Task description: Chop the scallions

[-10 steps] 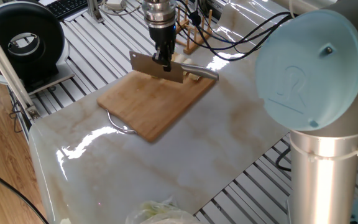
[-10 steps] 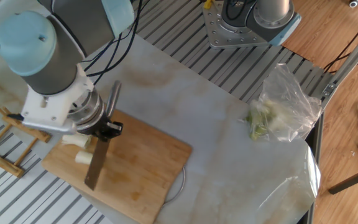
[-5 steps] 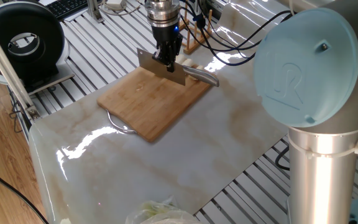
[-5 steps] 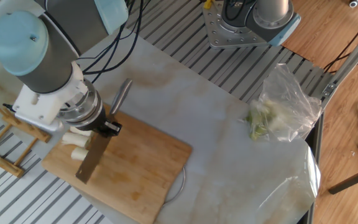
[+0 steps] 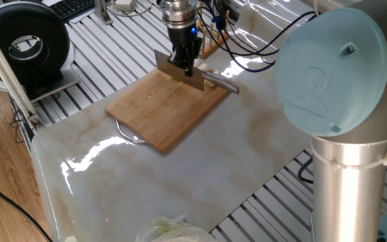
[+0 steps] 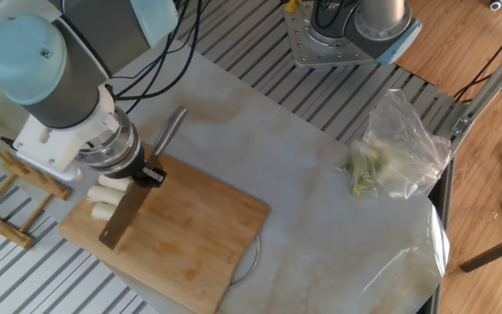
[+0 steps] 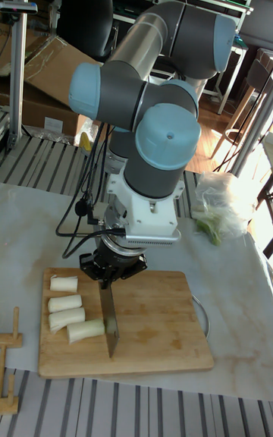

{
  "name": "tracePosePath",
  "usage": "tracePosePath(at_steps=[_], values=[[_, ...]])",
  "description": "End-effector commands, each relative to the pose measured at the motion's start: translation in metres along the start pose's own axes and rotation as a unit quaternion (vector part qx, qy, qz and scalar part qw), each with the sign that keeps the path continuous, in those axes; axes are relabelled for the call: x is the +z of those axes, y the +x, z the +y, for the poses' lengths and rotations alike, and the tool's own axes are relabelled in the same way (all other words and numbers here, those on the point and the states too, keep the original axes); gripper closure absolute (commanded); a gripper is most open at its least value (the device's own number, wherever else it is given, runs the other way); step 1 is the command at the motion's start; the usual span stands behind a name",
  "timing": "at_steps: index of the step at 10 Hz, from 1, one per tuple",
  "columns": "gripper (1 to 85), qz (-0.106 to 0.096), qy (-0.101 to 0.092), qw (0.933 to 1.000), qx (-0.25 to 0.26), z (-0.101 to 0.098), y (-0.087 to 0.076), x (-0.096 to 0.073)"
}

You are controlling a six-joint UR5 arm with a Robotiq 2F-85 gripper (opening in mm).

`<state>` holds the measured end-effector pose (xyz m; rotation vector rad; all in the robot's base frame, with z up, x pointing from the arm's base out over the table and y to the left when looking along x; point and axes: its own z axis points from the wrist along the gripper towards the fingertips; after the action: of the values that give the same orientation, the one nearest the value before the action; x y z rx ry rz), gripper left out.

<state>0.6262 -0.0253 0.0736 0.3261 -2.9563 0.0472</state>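
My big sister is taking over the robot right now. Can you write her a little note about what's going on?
Gripper: shut on the knife, blade over the cutting board.
Scallions: four pale chunks side by side at the board's end, just beside the blade.
Done: the stalk is cut into chunks.
Left: cut shorter if smaller pieces are wanted, then put the knife down.
Bagged greens lie apart on the table, untouched.

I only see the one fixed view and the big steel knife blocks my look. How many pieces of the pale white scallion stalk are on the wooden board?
Observer: The tall fixed view shows four short cream-white scallion chunks in a row on the wooden cutting board.
Operator: Which side of the knife?
Observer: All four lie on one side of the flat steel knife, towards the board's edge.
Operator: What's holding it?
Observer: The black two-finger gripper, shut on the knife, blade pointing down.
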Motion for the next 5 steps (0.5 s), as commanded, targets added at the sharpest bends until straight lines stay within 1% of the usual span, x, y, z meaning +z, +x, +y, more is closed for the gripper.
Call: tracePosePath(at_steps=[1,3,5], values=[[84.3,0.0,-0.001,1.0,-0.001,-0.007,0.003,-0.001],[84.3,-0.003,-0.003,1.0,-0.003,-0.012,0.003,-0.001],[84.3,-0.009,0.004,0.9999,-0.01,-0.024,0.004,0.002]])
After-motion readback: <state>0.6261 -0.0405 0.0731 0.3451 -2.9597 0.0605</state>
